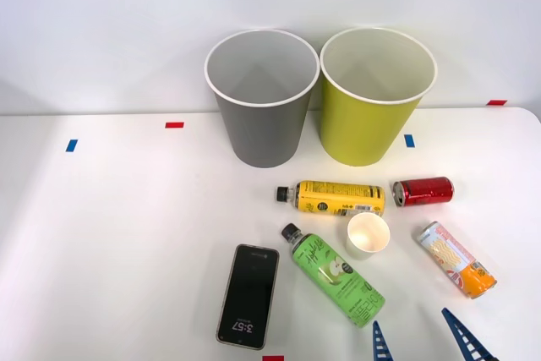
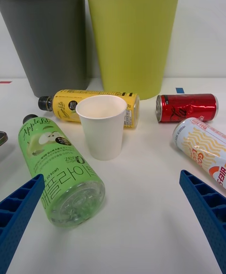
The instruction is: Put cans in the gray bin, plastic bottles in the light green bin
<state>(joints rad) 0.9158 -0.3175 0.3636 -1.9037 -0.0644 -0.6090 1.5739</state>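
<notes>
Both bins stand upright at the back of the table: the gray bin (image 1: 262,137) (image 2: 47,43) and, to its right, the light green bin (image 1: 363,128) (image 2: 132,39). In front of them lie the yellow-labelled bottle (image 1: 338,198) (image 2: 66,107), the green apple bottle (image 1: 334,275) (image 2: 61,170), the red can (image 1: 423,191) (image 2: 187,107) and the orange-and-white can (image 1: 456,259) (image 2: 202,148). My right gripper (image 1: 423,346) (image 2: 113,217) is low at the table's front edge, open and holding nothing, between the green bottle and the orange-and-white can.
A white paper cup (image 1: 368,234) (image 2: 102,130) stands upright among the bottles and cans, straight ahead of the gripper. A black phone (image 1: 248,295) lies left of the green bottle. Small red and blue tape marks dot the tabletop (image 1: 110,226).
</notes>
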